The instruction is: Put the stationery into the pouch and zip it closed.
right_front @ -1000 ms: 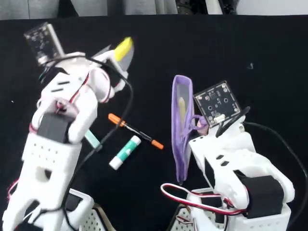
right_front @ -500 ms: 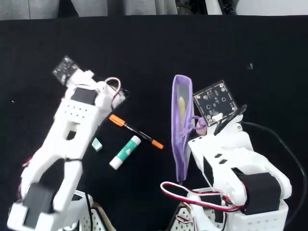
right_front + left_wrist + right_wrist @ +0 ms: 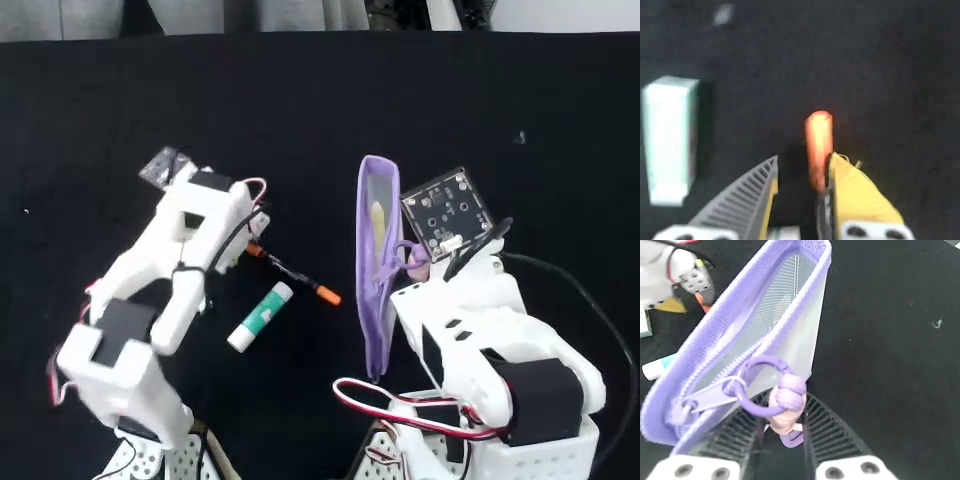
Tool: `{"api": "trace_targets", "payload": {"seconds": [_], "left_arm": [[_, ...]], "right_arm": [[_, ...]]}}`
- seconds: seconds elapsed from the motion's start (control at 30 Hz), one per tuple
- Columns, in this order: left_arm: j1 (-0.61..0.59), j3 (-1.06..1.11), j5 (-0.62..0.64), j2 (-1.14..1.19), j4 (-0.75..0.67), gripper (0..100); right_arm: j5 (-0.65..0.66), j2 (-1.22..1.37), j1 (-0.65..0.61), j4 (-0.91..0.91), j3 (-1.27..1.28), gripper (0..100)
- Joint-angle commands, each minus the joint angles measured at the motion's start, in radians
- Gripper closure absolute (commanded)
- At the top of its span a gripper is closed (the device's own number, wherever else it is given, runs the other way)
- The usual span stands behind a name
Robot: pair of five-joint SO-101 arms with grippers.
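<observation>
My right gripper (image 3: 405, 265) (image 3: 784, 402) is shut on the purple pouch (image 3: 374, 280) (image 3: 765, 325) near its zip pull ring, holding it upright with its mouth open; something pale yellow shows inside. The black pen with orange ends (image 3: 292, 274) lies left of the pouch. My left gripper (image 3: 245, 243) (image 3: 802, 162) is down at the pen's far orange end (image 3: 818, 145), open, with that end beside the yellow finger. A white and green glue stick (image 3: 259, 316) lies below the pen. A white and teal eraser (image 3: 669, 140) rests beside the left gripper.
Black cloth (image 3: 500, 120) covers the table. The two arm bases (image 3: 120, 390) stand at the near edge. Open cloth stretches behind and to the right of the pouch.
The left arm has swung down from a raised pose, bringing its gripper onto the pen's orange end. The right arm and the pouch have kept still.
</observation>
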Motion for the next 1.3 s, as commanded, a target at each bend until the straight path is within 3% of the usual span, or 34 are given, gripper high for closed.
{"api": "trace_targets", "payload": {"seconds": [0.0,0.3,0.43,0.5,0.67,0.93,1.13,1.27], "left_arm": [[-0.002,-0.079,0.006,0.083,0.017,83],[-0.002,-0.11,0.002,0.107,0.017,84],[-0.019,-0.114,-0.002,0.106,0.011,98],[-0.033,-0.117,0.002,0.106,0.014,95],[-0.108,-0.223,-0.012,0.094,0.035,97],[-0.128,-0.817,-0.235,0.094,0.238,97],[-0.027,-1.386,-0.247,0.094,0.571,97],[0.015,-1.765,-0.25,0.104,0.687,97]], "right_arm": [[-0.006,-0.004,0.011,0.005,-0.004,98.7],[-0.005,-0.004,0.011,0.009,-0.004,98.7],[-0.005,-0.004,0.011,0.009,-0.004,98.7],[-0.005,-0.004,0.011,0.009,-0.004,98.7],[-0.005,-0.004,0.011,0.009,-0.004,98.7],[-0.003,-0.004,0.011,0.009,-0.004,98.7],[-0.003,-0.004,0.011,0.009,-0.002,98.7],[-0.003,-0.004,0.011,0.009,-0.002,98.7]]}}
